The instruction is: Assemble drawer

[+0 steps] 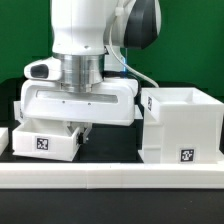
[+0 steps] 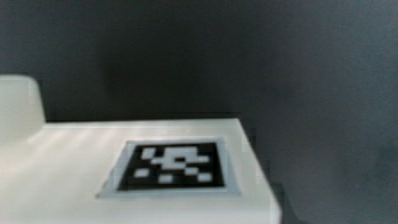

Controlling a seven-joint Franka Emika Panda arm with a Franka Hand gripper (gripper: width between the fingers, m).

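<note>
A small white drawer tray (image 1: 58,140) with a black-and-white tag on its front lies on the black table at the exterior view's left. My gripper (image 1: 78,130) hangs low right over it; one dark finger (image 1: 87,129) shows on each side of the tray's right wall. The large white hollow housing (image 1: 180,125), with a tag low on its front, stands apart at the exterior view's right. The wrist view shows the tray's tagged white face (image 2: 107,190) very close, with no fingers in sight.
A long white rail (image 1: 110,176) runs along the front of the table. Another white part (image 1: 3,137) peeks in at the exterior view's far left; a white block (image 2: 15,110) also shows beside the tray in the wrist view.
</note>
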